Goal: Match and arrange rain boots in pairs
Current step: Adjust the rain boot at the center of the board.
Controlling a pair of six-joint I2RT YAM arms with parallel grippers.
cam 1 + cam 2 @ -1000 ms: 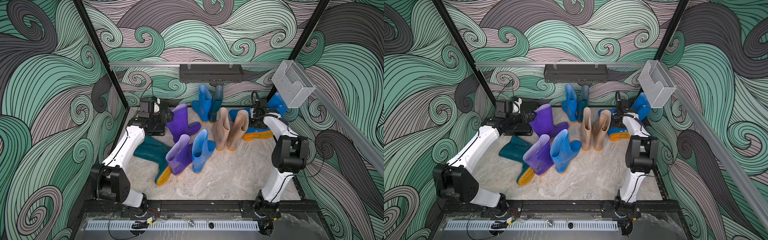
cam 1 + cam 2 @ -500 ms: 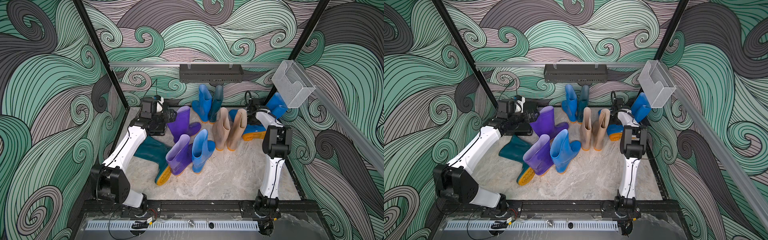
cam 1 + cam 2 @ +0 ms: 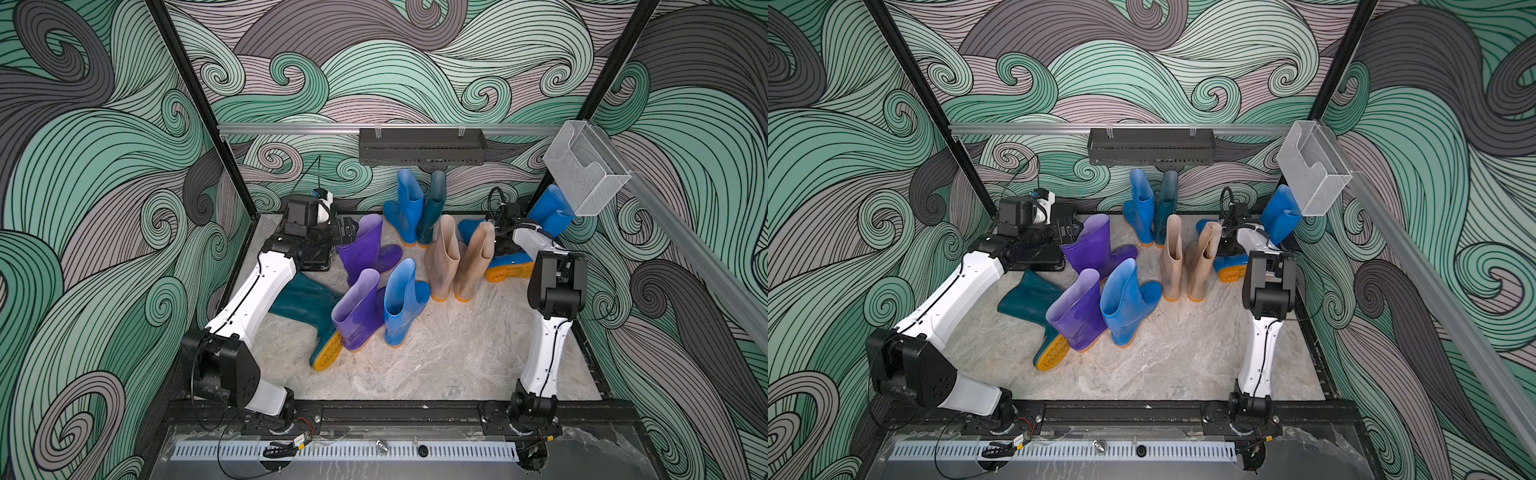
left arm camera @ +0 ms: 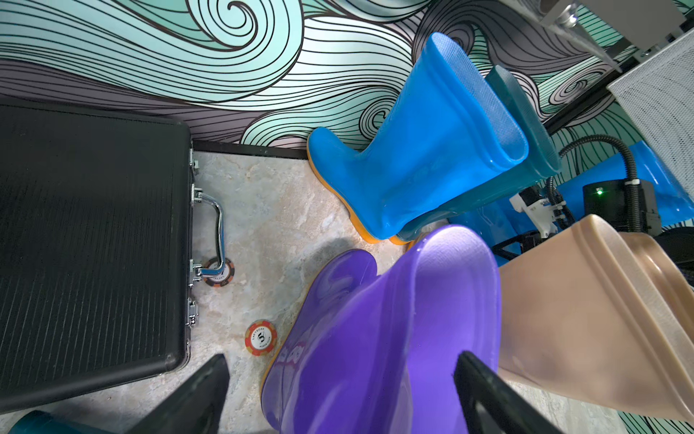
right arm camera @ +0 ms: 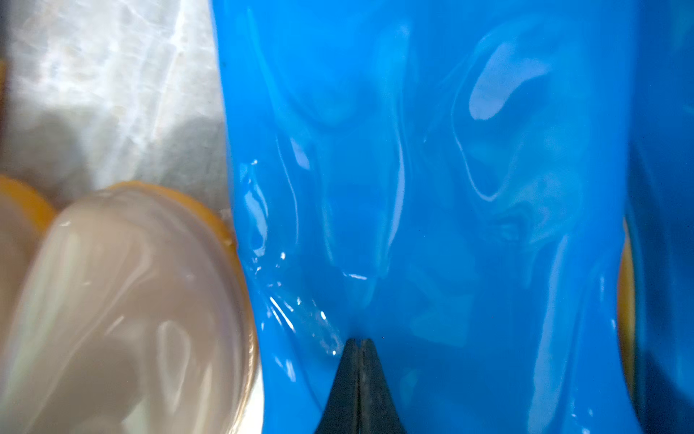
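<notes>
the right hand [image 5: 358,347] is closed, its two black fingertips pressed together on the glossy shaft of the lying blue boot [image 5: 450,188], and the rubber wrinkles just beside the pinch. a beige toe [image 5: 131,300] with an orange rim sits right against that boot. in a top view the same boot [image 3: 509,264] lies on its side at the far right of the desk [image 3: 436,365], orange sole turned to the front, with the leaning blue boot [image 3: 548,210] propped in the corner behind it. the beige pair [image 3: 461,259] stands upright just beside.

the left hand [image 4: 340,394] is open wide, its fingers [image 4: 195,398] spread either side of the rear purple boot [image 4: 375,338] without closing on it. next to it lie the black case [image 4: 90,233] and two poker chips [image 4: 261,337], one under the case handle.

at the back wall an upright blue boot [image 3: 405,208] and a dark teal boot [image 3: 434,208] stand together. nearer the front, the front purple boot [image 3: 357,311] and the front blue boot [image 3: 401,299] stand touching, and the fallen teal boot [image 3: 307,307] lies beside them, partly under the left arm.
</notes>
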